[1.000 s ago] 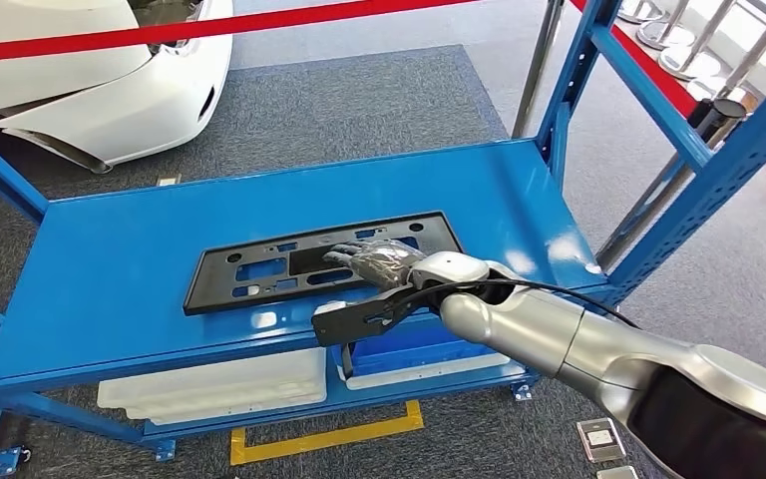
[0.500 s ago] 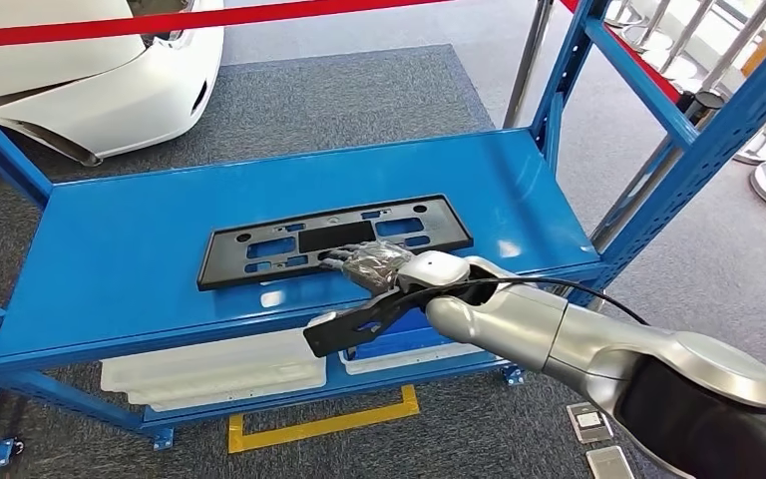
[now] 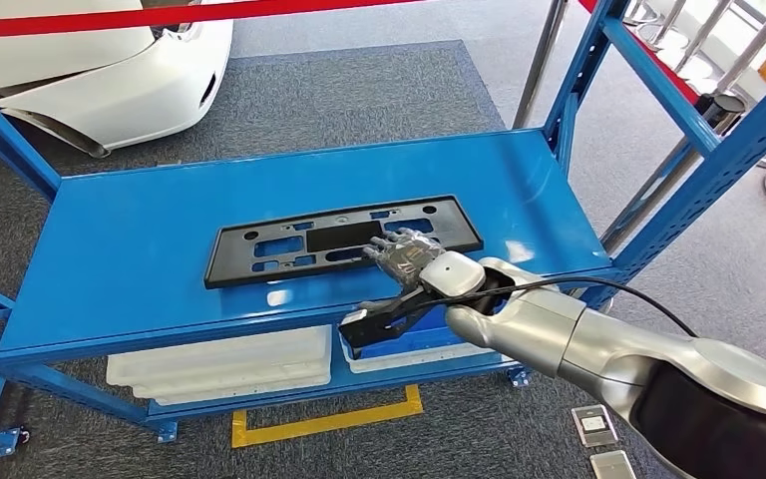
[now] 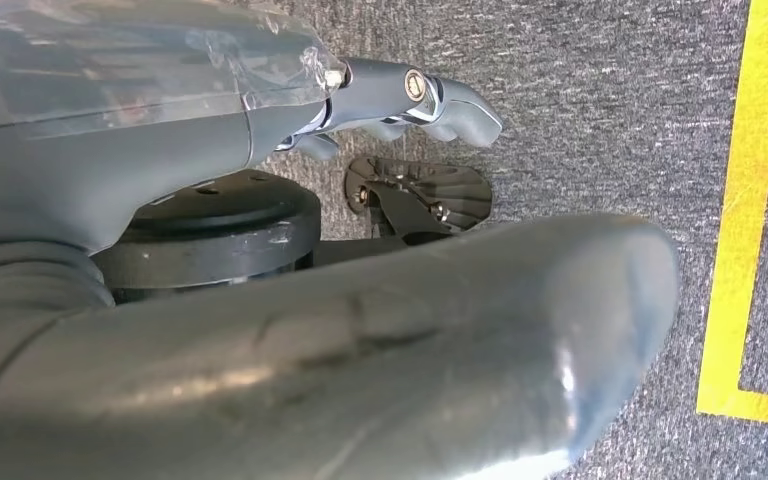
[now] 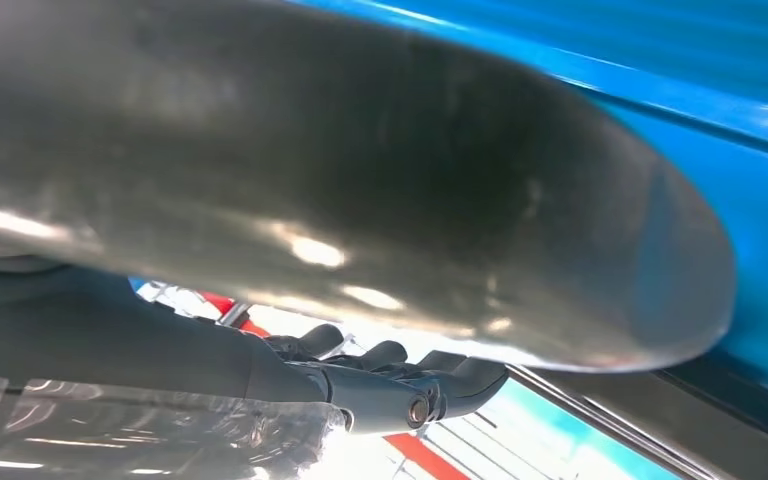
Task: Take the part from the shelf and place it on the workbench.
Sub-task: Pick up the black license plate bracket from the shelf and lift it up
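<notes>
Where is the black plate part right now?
In the head view, the black plate part lies flat on the blue shelf, near its front edge, with the right hand at its right end.

The right hand (image 3: 406, 253) has slid rightward along the black part (image 3: 343, 239), now over its right end.

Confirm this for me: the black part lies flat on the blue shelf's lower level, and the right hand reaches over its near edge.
One thing is wrong: the black part lies flat on the blue shelf's top level, not the lower one, which holds white trays. The head view shows it. The rest stands: the right hand reaches over the part's near edge.
</notes>
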Controlling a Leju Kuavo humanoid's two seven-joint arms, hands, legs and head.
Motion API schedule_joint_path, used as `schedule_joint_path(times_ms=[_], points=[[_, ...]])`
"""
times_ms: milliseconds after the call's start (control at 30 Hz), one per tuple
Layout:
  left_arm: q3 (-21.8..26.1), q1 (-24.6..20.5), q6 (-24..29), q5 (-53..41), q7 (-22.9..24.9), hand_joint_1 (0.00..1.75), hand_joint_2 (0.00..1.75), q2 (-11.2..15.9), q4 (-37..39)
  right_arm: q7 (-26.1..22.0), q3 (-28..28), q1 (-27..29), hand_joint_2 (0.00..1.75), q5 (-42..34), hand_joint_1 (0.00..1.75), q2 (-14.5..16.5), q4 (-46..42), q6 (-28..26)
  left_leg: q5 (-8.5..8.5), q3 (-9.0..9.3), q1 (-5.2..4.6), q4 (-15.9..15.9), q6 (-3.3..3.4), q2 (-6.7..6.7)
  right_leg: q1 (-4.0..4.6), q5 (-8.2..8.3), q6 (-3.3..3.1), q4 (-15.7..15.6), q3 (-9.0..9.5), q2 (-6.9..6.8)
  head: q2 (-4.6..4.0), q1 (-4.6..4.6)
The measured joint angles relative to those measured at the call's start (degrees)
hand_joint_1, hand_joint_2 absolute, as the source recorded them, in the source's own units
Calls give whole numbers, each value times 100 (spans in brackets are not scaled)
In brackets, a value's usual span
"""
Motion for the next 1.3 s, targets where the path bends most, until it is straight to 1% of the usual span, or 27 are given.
schedule_joint_path(times_ms=[67,133,200,267,333,533,767,933,1067,1300], points=[[-1,-1,-1,-12,1,0,0,0,0,82,19,-1,0,170,0,-14,27,-22,-1,0,2,-3,-2,1,1,-1,0,1,-3,0,0,-4],[-1,1,3,-20,1,0,0,-1,0,291,51,-9,0,609,0,-21,60,-131,-1,0,3,-6,-3,1,1,-1,0,3,-6,0,0,-8],[-3,7,14,-50,1,0,0,-1,0,528,71,-23,0,1141,0,-35,98,-364,0,1,3,-9,-4,1,2,-1,0,5,-9,0,0,-13],[-10,12,19,-86,4,0,0,-1,0,636,57,-18,0,1397,0,-67,135,-587,1,3,3,-12,-5,2,3,-2,-1,7,-10,0,0,-18],[-25,13,11,-103,13,0,0,-1,0,643,21,10,0,1427,0,-105,167,-681,2,3,4,-13,-7,2,4,-2,-1,9,-10,0,0,-21],[-95,12,2,-142,20,0,0,-1,0,635,-63,53,0,1489,0,-176,238,-694,3,3,5,-15,-9,4,4,-2,-2,13,-13,2,0,-21],[-194,11,-20,-296,20,0,0,-1,0,641,-93,97,0,1876,0,-204,360,-634,4,3,5,-16,-10,3,4,-3,-3,14,-14,2,0,-15],[-263,12,-57,-339,20,0,0,-1,0,636,-186,181,0,1675,0,-213,400,-673,4,3,5,-16,-10,3,3,-3,-3,13,-14,2,0,-11],[-299,12,-72,-387,33,0,0,-1,0,565,-378,268,175,1354,0,-222,438,-754,4,3,4,-16,-10,3,3,-3,-3,14,-14,2,0,-9],[-380,11,-112,-433,80,0,0,-1,0,340,-684,386,175,996,0,-236,525,-876,4,3,5,-16,-10,3,3,-3,-3,14,-14,1,0,-12]])
